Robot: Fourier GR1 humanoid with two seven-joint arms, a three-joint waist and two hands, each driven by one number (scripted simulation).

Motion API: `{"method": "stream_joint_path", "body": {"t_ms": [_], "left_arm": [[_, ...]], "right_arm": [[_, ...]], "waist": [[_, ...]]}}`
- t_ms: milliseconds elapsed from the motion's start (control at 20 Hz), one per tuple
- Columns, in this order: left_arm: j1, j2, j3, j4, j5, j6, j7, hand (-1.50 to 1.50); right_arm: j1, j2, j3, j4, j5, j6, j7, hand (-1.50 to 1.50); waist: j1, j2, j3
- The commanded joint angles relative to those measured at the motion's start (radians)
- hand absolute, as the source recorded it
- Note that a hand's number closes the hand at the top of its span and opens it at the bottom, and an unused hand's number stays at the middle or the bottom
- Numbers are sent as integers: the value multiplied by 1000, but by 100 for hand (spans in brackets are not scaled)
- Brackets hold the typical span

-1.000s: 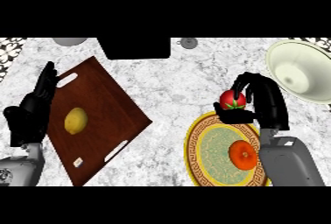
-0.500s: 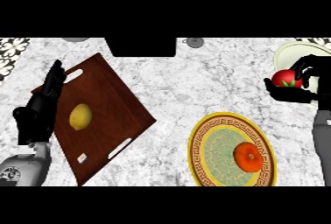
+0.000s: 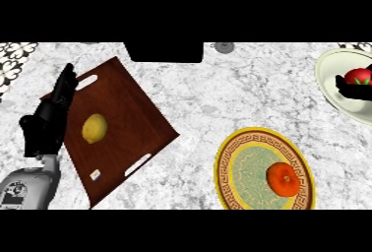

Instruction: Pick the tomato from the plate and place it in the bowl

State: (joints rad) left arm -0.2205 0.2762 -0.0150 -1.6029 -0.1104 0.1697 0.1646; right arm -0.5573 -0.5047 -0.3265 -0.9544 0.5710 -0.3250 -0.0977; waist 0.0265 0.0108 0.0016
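You are looking down on a white-and-grey marbled stone table (image 3: 218, 93) that carries three containers. Toward the left edge lies one flat, rectangular dark-brown wooden tray (image 3: 116, 103), set at a slant, with slot handles cut into two ends; one smooth, oval yellow lemon (image 3: 94, 128) rests near its middle. Near the front right lies one round plate with a yellow patterned rim and pale green centre (image 3: 231, 172), and one round orange fruit (image 3: 283, 179) sits on it, right of centre. At the right edge, toward the far corner, you see part of one pale cream round bowl (image 3: 328, 81), cut off by the view. Your right hand (image 3: 356, 90) is over that bowl, its black fingers curled under and around the glossy round red tomato with a green stem (image 3: 357, 76), so the tomato is held above the bowl's inside, well away from the plate. Your left hand (image 3: 49, 120) rests at the tray's left side, black fingers straight and together, pointing to the far edge, holding nothing.
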Motion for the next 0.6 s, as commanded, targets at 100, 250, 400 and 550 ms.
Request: {"method": "stream_joint_path", "body": {"t_ms": [100,250,400,550], "left_arm": [[14,-38,-45,-55,-25,12,28,0],[-44,-29,-23,18,-24,2,7,0],[-45,-20,-19,0,7,-31,13,0],[-25,-30,-32,-18,-11,-16,3,0]], "right_arm": [[-73,-91,-40,332,81,-147,-180,150],[-163,-114,-63,481,99,-211,-193,150],[-192,-119,-124,562,31,-180,-231,150],[-190,-130,-137,632,16,-109,-229,-150]], "waist": [[22,5,2],[21,10,2],[39,17,4],[60,25,7]]}}
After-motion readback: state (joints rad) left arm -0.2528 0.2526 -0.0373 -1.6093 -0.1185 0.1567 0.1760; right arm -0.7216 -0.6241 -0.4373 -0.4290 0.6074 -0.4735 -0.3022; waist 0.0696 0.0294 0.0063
